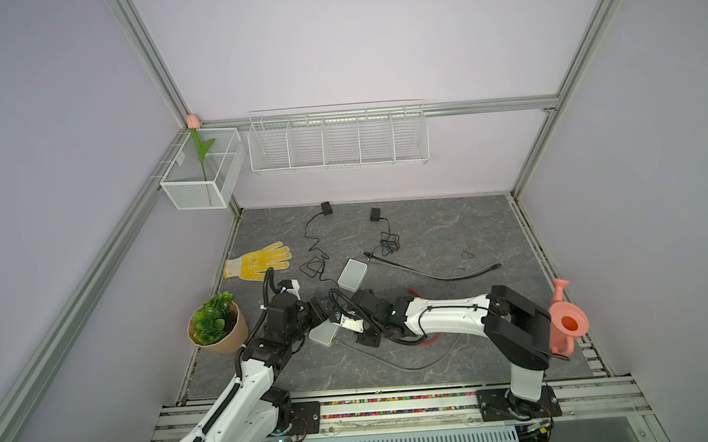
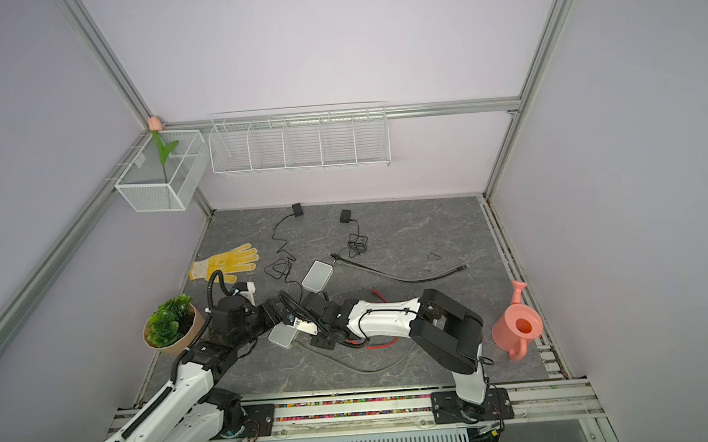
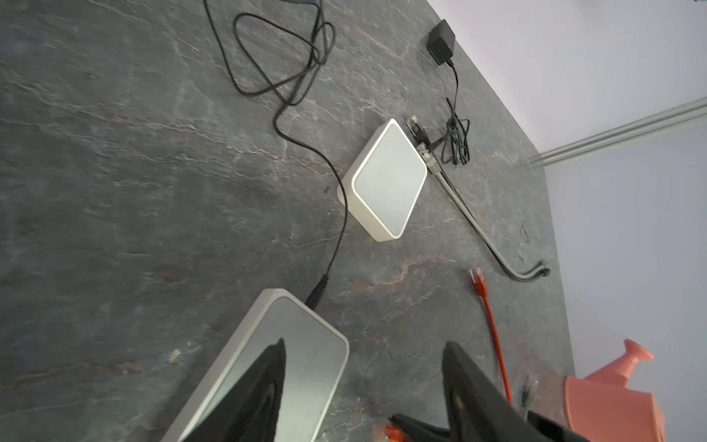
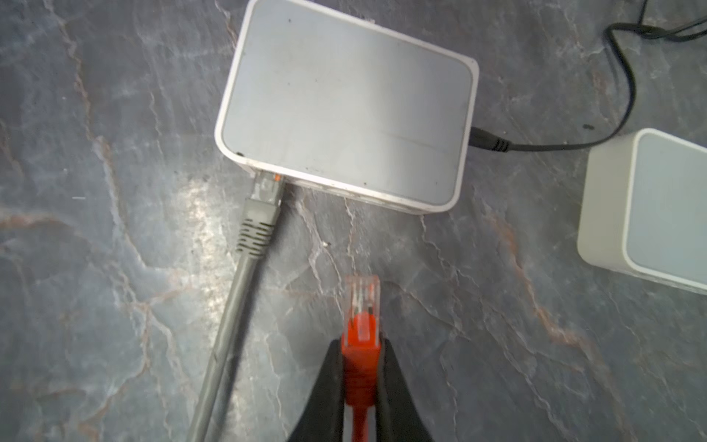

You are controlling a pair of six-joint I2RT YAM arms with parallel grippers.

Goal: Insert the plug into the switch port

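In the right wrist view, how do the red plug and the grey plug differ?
The grey plug sits in a port of the white switch; the red plug is clear of it, pinched in the right end effector. The grey plug's boot is grey, the red plug's red. Both have clear tips.

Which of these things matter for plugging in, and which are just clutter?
For the job: red plug in the right gripper; switch in front of it; left gripper, open by that switch.
Lying about: glove, potted plant, watering can, second switch.
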